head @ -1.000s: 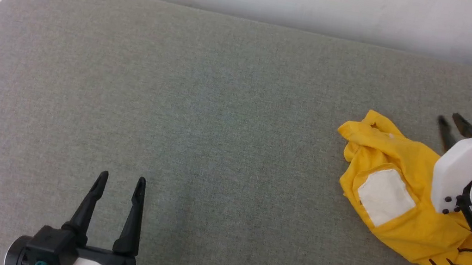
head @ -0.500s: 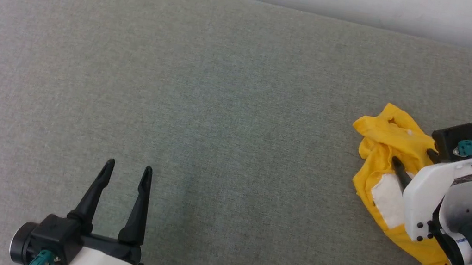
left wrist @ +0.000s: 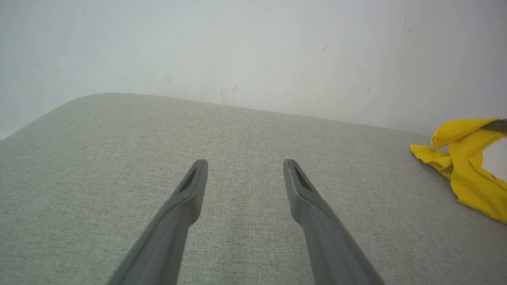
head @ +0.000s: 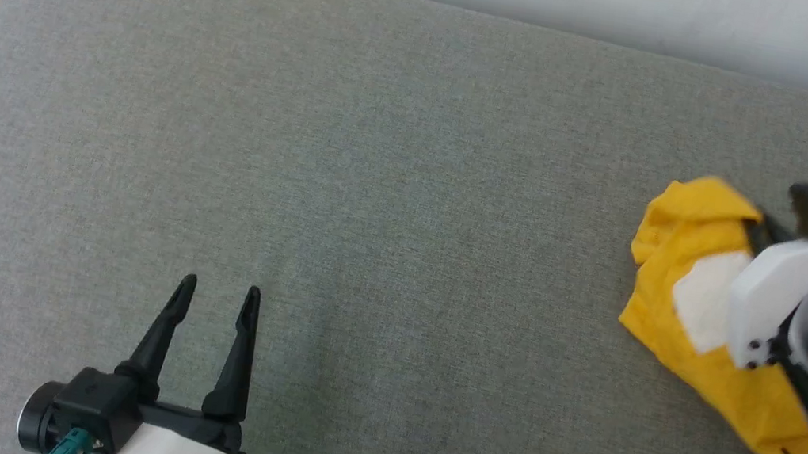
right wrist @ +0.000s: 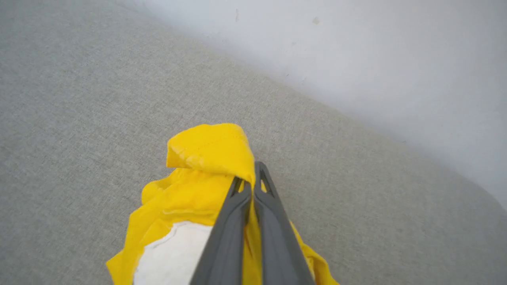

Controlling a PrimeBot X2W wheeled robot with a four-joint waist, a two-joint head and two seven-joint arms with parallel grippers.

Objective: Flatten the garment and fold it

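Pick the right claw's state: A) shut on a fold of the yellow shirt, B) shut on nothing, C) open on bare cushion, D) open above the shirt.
A: the right wrist view shows the right claw closed with a fold of the yellow shirt pinched between its fingers.

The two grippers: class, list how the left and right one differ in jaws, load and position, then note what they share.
Jaws: the left gripper has its jaws apart; the right gripper has them shut.
Load: the left gripper holds nothing; the right gripper pinches a fold of the garment.
Position: the left gripper is over bare grey cushion; the right gripper is at the garment.
Shared: two long dark jaws each.
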